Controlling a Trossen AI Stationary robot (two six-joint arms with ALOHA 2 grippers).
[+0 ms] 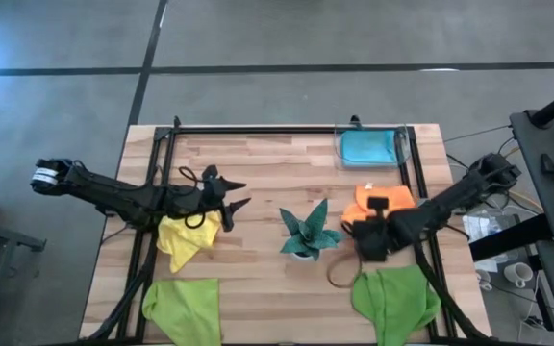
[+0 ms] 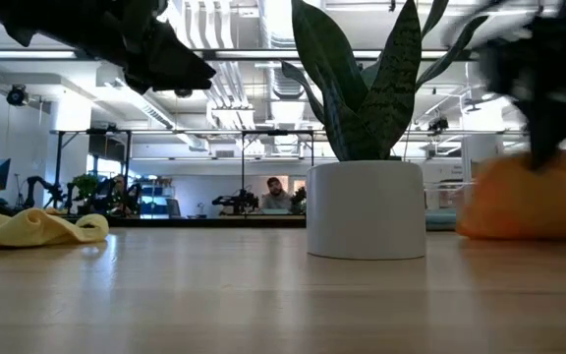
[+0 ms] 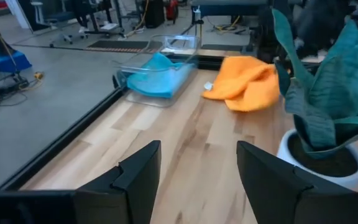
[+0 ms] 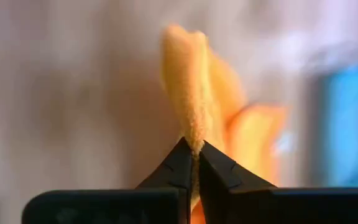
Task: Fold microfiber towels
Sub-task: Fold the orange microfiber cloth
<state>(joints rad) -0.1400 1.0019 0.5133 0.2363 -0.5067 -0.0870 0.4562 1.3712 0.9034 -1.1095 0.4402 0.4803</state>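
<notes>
An orange towel [image 1: 385,202] lies bunched at the table's right, with my right gripper [image 1: 370,240] shut on it from its near side. A yellow towel [image 1: 188,235] lies crumpled at the left. Above its far edge my left gripper [image 1: 229,197] hangs open with nothing between its fingers [image 3: 135,177]. Two lime green towels [image 1: 183,308] [image 1: 397,298] lie spread near the front edge. A light blue towel [image 1: 366,147] rests in a clear tray at the back right. My right gripper [image 4: 194,144] pinches a raised ridge of the orange towel [image 4: 192,127] between its two fingertips. One layer or several, I cannot tell. The fingers slant steeply down from above. The rest of the towel [image 2: 529,202] sits heaped on the table.
A potted plant with dark teal spiky leaves [image 1: 308,231] stands in a white pot [image 2: 367,208] at mid-table, between the two grippers. A black frame [image 1: 287,130] runs along the table's far and side edges. Bare wood lies between the plant and the yellow towel.
</notes>
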